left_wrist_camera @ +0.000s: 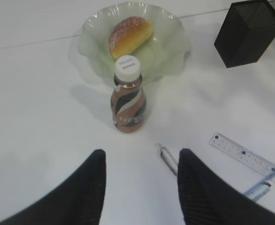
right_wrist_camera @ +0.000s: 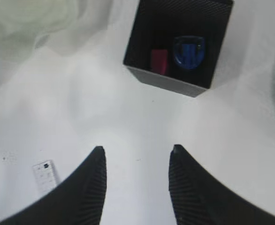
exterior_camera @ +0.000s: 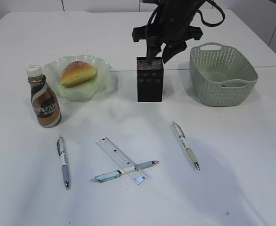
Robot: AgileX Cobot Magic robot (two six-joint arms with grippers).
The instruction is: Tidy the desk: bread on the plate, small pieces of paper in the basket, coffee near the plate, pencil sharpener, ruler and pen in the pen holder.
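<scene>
The bread point(exterior_camera: 77, 73) lies on the green plate point(exterior_camera: 101, 64). The coffee bottle point(exterior_camera: 44, 98) stands upright just left of the plate. My right gripper point(exterior_camera: 158, 52) hangs open and empty just above the black pen holder point(exterior_camera: 150, 81). In the right wrist view the holder point(right_wrist_camera: 165, 78) contains a blue object point(right_wrist_camera: 188, 51) and a red object point(right_wrist_camera: 159, 61). A clear ruler point(exterior_camera: 122, 159) lies across a blue pen point(exterior_camera: 110, 175). Two more pens point(exterior_camera: 63, 161) point(exterior_camera: 185, 144) lie on the table. My left gripper point(left_wrist_camera: 142, 157) is open and empty high above the table, in front of the bottle point(left_wrist_camera: 128, 105).
The green basket point(exterior_camera: 223, 70) stands right of the pen holder. The table's far edge runs behind the plate and the holder. The left wrist view also shows the plate point(left_wrist_camera: 175, 44), the holder point(left_wrist_camera: 248, 33) and the ruler point(left_wrist_camera: 245, 157).
</scene>
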